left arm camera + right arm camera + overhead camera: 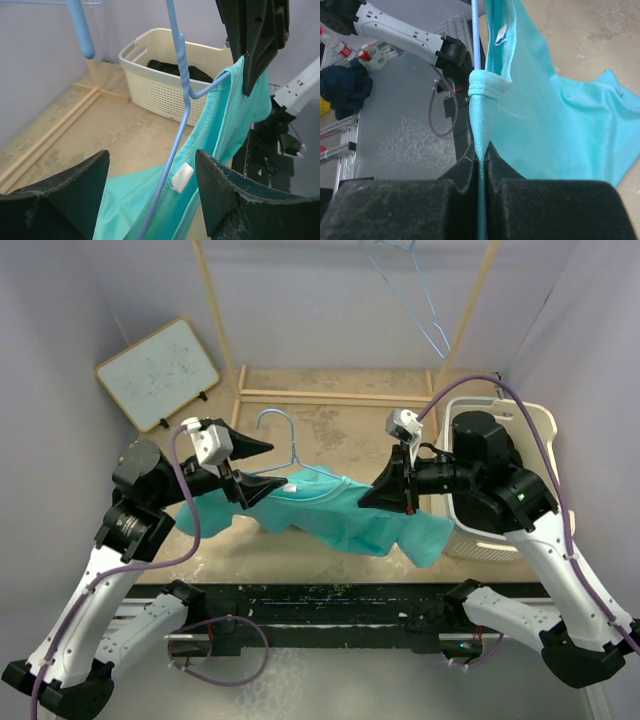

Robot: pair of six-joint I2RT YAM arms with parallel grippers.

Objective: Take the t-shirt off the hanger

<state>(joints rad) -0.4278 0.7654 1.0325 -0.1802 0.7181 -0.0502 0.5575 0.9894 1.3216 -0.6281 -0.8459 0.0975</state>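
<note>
Well, shirt [340, 515] hangs mid-table w/ hanger [285, 435] inside it, so not off yet. R gripper [378, 494] pinches shirt tight on the right. L gripper [262, 466] is wide, hanger wire btwn its jaws. Pulling off is left.

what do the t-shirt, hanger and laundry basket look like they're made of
The t-shirt looks like soft teal knit fabric, matte; fine mesh texture shows where it bunches. The hanger is a thin light blue rod, smooth, slightly glossy: probably plastic or coated wire. The laundry basket seems rigid cream plastic, given moulded perforated walls.
</note>
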